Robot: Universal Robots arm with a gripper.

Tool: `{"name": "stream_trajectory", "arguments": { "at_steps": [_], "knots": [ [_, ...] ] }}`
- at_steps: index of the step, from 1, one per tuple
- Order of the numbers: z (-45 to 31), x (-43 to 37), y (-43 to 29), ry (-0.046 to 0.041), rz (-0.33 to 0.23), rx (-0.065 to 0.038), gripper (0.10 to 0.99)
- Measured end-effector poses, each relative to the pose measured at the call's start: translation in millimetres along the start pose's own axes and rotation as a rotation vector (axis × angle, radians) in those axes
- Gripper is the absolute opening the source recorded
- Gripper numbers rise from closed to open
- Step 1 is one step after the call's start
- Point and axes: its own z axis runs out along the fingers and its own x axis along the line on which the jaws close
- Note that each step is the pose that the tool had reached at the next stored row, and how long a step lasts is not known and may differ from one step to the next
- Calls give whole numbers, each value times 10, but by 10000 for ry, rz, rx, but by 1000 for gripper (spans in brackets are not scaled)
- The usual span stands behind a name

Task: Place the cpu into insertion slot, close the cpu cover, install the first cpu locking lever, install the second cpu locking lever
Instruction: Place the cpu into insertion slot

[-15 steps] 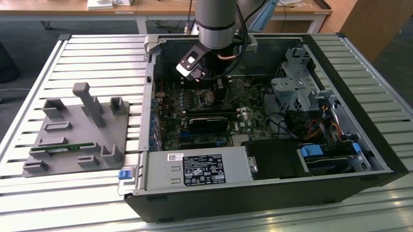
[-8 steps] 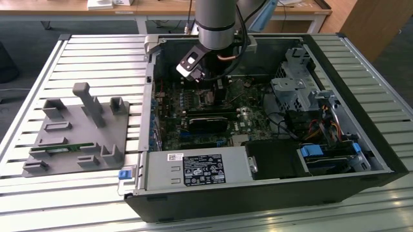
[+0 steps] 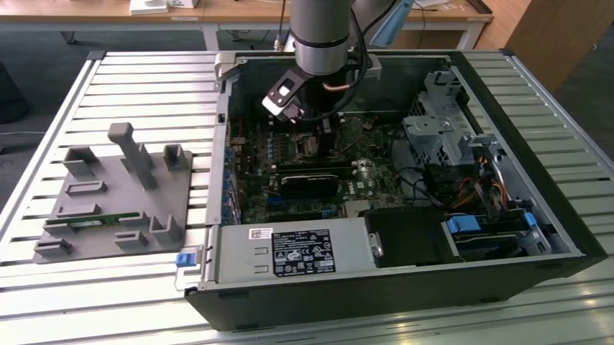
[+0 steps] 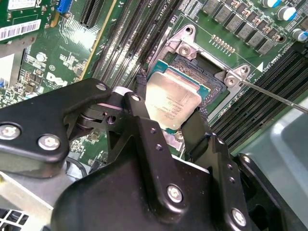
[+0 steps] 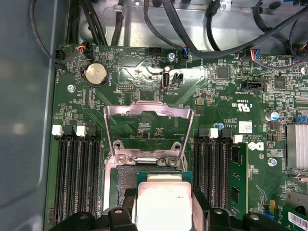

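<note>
My gripper (image 4: 168, 124) is shut on the cpu (image 4: 169, 102), a square chip with a dull silvery top, one black finger (image 4: 144, 120) on each of two opposite edges. The cpu hovers over the insertion slot (image 4: 210, 76), offset so part of the black socket bed shows; I cannot tell whether they touch. In the first wrist view the cpu (image 5: 163, 202) lies between the fingertips (image 5: 120, 215) above the insertion slot (image 5: 125, 180). The cpu cover (image 5: 148, 111) is swung up and open beyond the socket. In the exterior view the gripper (image 3: 314, 140) is low inside the computer case.
Black memory slots (image 5: 77, 173) flank the socket on both sides. A thin metal lever rod (image 4: 276, 97) sticks out beside it. A black card (image 3: 312, 181), power supply (image 3: 292, 253) and drive cage (image 3: 443, 136) crowd the case. A grey fixture plate (image 3: 111, 205) lies at the exterior view's left.
</note>
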Motion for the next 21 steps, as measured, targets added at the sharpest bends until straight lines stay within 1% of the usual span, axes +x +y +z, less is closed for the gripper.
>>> {"name": "stream_trajectory", "arguments": {
  "at_steps": [4, 11, 17, 21],
  "knots": [
    [19, 22, -1, 0, 8, 0, 541],
    [29, 74, -2, -9, 22, 1, 541],
    [59, 154, -6, -18, 100, 4, 541],
    [87, 158, -13, -26, 194, 6, 541]
  ]
}}
